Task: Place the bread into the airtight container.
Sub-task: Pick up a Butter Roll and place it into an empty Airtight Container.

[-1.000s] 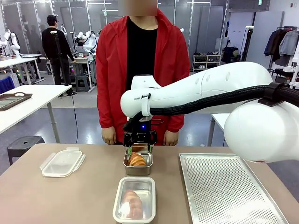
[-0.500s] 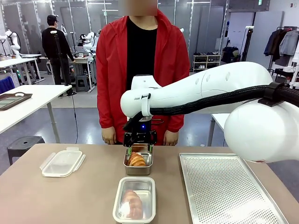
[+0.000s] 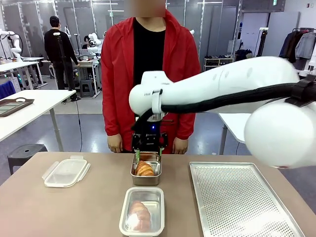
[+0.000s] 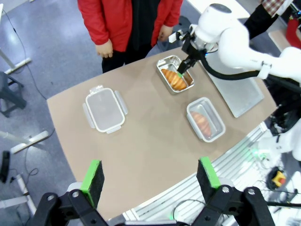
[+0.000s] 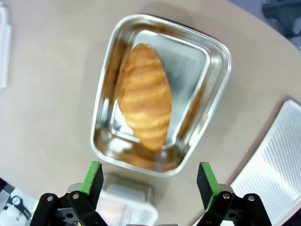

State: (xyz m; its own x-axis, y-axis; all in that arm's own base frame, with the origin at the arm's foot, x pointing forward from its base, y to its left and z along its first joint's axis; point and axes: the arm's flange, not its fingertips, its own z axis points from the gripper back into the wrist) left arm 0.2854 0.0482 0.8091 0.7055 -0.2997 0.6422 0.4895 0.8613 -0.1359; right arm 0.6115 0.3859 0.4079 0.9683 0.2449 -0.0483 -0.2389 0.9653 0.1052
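- The brown table [image 3: 74,207] carries everything; its landmark is the open steel container [image 3: 146,170] near the far edge, with the bread [image 3: 144,169] lying inside it.
- Right gripper [image 3: 148,154] hangs just above that container, jaws spread wide, empty.
- A lidded container [image 3: 142,211] holding another bread sits nearer the robot than the open one.
- A loose clear lid [image 3: 65,172] lies to the open container's left; a perforated tray [image 3: 239,200] to its right.
- Left gripper [image 4: 149,175], high above the table, fingers spread, empty.
- Beyond the open container stands a person in a red jacket [image 3: 116,74]; behind are grey floor and further white tables.
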